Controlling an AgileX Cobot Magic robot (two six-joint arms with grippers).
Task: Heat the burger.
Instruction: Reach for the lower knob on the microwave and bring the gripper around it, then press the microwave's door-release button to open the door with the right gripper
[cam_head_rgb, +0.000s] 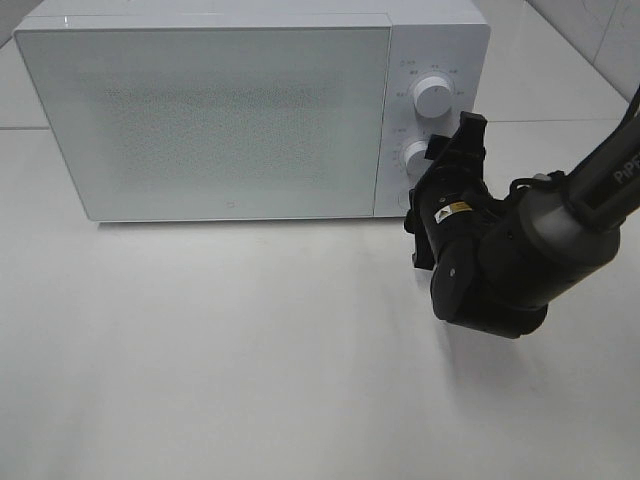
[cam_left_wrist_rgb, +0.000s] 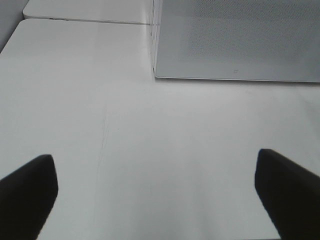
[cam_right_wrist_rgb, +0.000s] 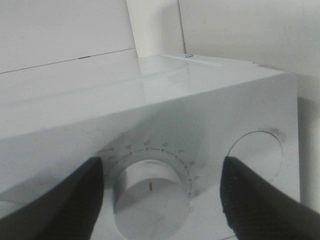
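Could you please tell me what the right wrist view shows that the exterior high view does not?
Only the right wrist view: the red mark and numbered scale on the lower dial, with the fingers spread either side of it. Only the exterior high view: the whole microwave, its closed door, upper dial and the right arm. Both: the control panel, lower dial and right end effector; no burger in either.

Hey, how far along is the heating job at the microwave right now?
Looks done: the microwave door is shut and no burger shows on the table, so it is probably inside, though the frosted door hides it. In hand: the right gripper stands open around the lower dial, not touching it. Remaining: I cannot tell whether the time is set; the left gripper hangs open over the table.
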